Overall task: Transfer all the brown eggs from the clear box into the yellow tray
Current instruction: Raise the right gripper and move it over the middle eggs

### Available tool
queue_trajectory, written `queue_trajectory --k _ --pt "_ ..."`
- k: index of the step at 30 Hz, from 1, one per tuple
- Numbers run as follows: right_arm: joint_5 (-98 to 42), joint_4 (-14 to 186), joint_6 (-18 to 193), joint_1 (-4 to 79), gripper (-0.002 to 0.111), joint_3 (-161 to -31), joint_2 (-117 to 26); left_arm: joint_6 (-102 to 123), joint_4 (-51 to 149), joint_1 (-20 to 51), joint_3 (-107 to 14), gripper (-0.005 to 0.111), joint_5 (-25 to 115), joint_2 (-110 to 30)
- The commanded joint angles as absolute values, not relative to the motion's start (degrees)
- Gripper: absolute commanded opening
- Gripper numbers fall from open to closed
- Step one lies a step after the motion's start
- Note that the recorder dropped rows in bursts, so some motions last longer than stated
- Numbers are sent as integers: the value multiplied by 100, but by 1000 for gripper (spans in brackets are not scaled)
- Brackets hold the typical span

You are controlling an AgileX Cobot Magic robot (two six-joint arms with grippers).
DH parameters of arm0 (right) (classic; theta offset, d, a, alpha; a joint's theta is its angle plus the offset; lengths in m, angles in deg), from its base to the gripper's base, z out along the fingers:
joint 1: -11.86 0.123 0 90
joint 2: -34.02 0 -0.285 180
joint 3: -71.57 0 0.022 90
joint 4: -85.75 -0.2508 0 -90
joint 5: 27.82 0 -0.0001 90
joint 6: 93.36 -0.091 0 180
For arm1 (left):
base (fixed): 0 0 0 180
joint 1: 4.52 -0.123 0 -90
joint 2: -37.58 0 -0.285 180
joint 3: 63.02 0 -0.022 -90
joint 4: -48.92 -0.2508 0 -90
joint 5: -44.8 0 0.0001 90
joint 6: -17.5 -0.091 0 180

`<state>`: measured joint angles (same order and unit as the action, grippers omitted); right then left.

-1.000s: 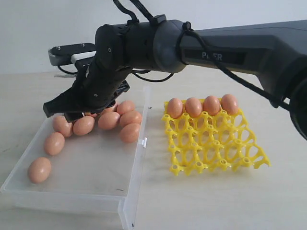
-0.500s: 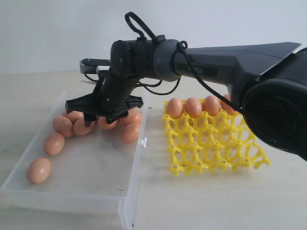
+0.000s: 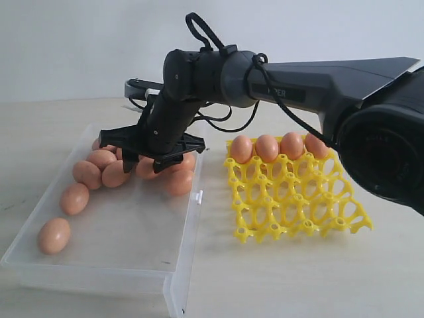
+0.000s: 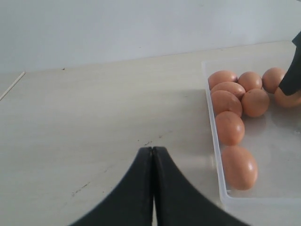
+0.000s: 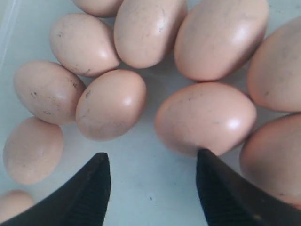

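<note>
Several brown eggs [image 3: 75, 197] lie in the clear box [image 3: 99, 270] on the left, most of them bunched at its far end. My right gripper [image 3: 144, 161] reaches across and hangs open just over that bunch. In the right wrist view the right gripper [image 5: 153, 157] has bare box floor between its fingers, and one fingertip [image 5: 205, 155] touches an egg [image 5: 205, 117]. The yellow tray [image 3: 291, 199] stands right of the box with several eggs [image 3: 267, 147] in its back row. My left gripper [image 4: 153, 149] is shut and empty over bare table beside the box [image 4: 214, 136].
A small clasp [image 3: 197, 196] sticks out of the box wall that faces the tray. The right arm's black cable [image 3: 199, 30] loops above the wrist. A pale wall stands behind the table.
My right gripper has swung toward the tray side and farther back over the box, down to the bunch of eggs. It has stayed open. No egg has moved.
</note>
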<state>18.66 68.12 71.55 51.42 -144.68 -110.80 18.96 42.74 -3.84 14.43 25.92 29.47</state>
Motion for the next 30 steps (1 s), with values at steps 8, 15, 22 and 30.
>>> queue_trajectory --k 8,15,22,30 --pt "1382 6339 6861 4991 54 -14523 -11323 1921 4291 -391 1420 0 2671 2980" --pt "1072 6303 6706 4970 54 -14523 -11418 1921 4291 -391 1420 0 2671 2980" --pt "1045 6299 6734 4921 54 -14523 -11452 1921 4291 -391 1420 0 2671 2980" --pt "1037 6603 8047 4949 54 -14532 -11236 1921 4291 -391 1420 0 2671 2980"
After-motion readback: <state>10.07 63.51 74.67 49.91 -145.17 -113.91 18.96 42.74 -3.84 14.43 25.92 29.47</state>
